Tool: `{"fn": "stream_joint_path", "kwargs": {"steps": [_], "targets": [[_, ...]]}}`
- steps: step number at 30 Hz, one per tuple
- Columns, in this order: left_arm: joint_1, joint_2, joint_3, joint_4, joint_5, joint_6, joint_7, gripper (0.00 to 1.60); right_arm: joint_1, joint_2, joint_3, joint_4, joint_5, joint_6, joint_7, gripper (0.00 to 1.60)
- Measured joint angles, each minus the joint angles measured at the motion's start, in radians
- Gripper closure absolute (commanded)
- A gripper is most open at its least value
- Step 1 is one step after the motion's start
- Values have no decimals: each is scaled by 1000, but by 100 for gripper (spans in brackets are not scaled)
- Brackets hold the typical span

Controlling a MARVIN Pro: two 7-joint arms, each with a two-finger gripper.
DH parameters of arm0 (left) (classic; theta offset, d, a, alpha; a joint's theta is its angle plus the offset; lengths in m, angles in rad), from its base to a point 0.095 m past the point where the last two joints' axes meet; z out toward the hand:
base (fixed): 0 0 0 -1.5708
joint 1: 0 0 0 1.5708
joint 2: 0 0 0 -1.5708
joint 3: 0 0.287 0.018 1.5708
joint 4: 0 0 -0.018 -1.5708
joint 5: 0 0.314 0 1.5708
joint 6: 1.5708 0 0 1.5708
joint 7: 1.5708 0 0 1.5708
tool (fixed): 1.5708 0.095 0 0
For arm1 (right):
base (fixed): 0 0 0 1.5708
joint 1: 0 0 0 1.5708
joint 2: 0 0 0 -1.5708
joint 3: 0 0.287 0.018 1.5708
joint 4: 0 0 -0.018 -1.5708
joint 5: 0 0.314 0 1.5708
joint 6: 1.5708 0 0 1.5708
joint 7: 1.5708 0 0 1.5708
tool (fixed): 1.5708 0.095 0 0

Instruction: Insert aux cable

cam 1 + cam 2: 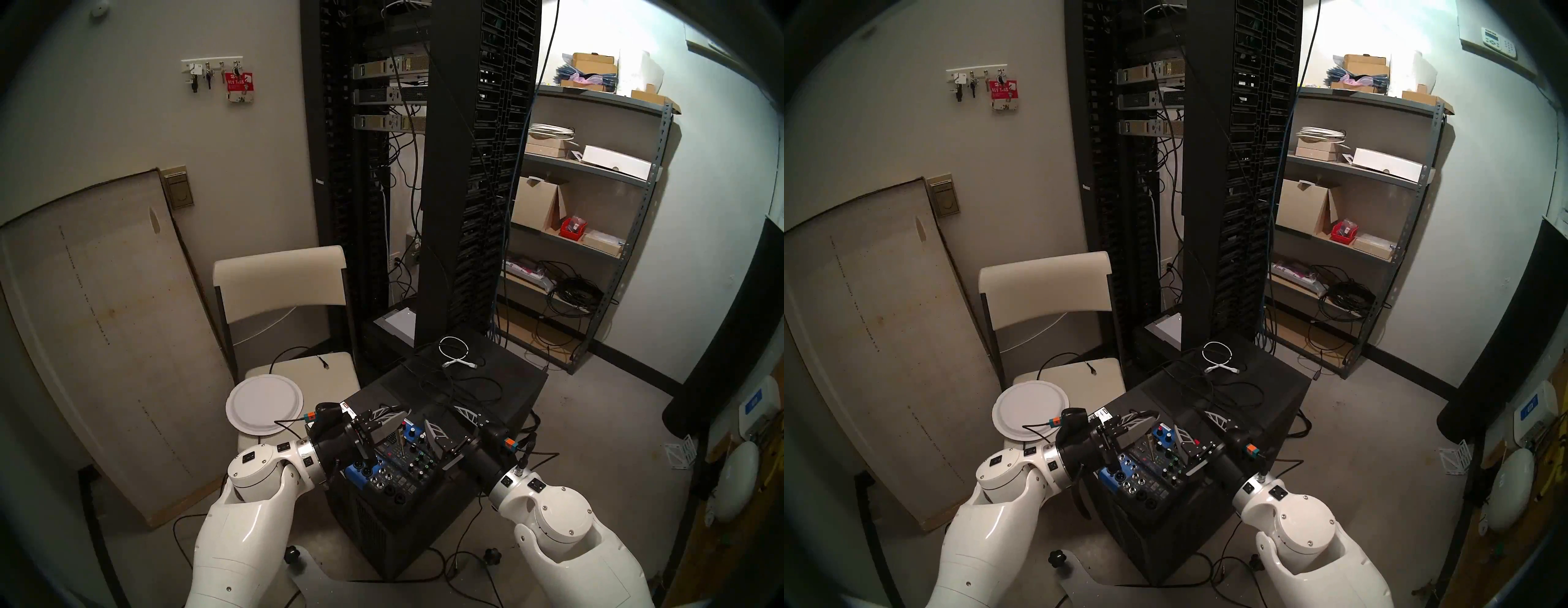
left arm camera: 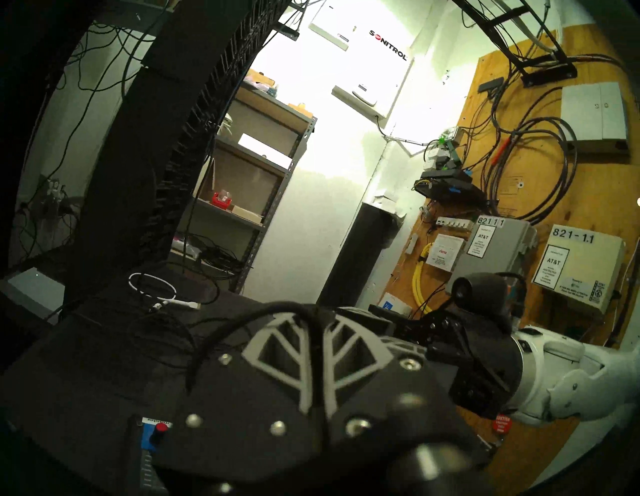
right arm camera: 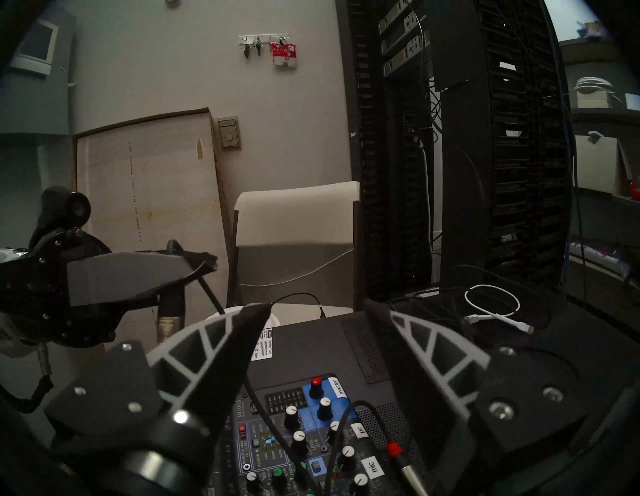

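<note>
My left gripper (image 1: 401, 418) is shut on the aux cable (image 1: 399, 441). Its slim silver plug hangs upright, tip down, just above the small blue-and-black audio mixer (image 1: 394, 471). In the right wrist view the plug (image 3: 169, 317) hangs below the shut left gripper (image 3: 202, 266). In the left wrist view the thin black cord (image 2: 214, 341) runs out between the shut fingers (image 2: 277, 346). My right gripper (image 1: 447, 422) is open and empty over the mixer's right side, to the right of the plug. Its own view shows it (image 3: 315, 306) above the mixer knobs (image 3: 311, 412).
The mixer sits on a black speaker box (image 1: 500, 390) with loose black cords and a white coiled cable (image 1: 456, 352). A cord with a red-ringed plug (image 3: 394, 450) is beside the mixer. A chair (image 1: 297, 369) with a paper plate (image 1: 265, 405) stands left, a server rack (image 1: 445, 170) behind.
</note>
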Motion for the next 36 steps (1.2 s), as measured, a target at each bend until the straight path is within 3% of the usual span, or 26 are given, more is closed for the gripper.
{"fn": "stream_joint_path", "kwargs": {"steps": [21,36], "targets": [[69,42,-13,-21,59,-187,-78,160,22,-17,7,19,0,-1,0,52],[87,46,-33,22,42,-278,-129,160,27,-22,6,24,0,-2,1,51]]}}
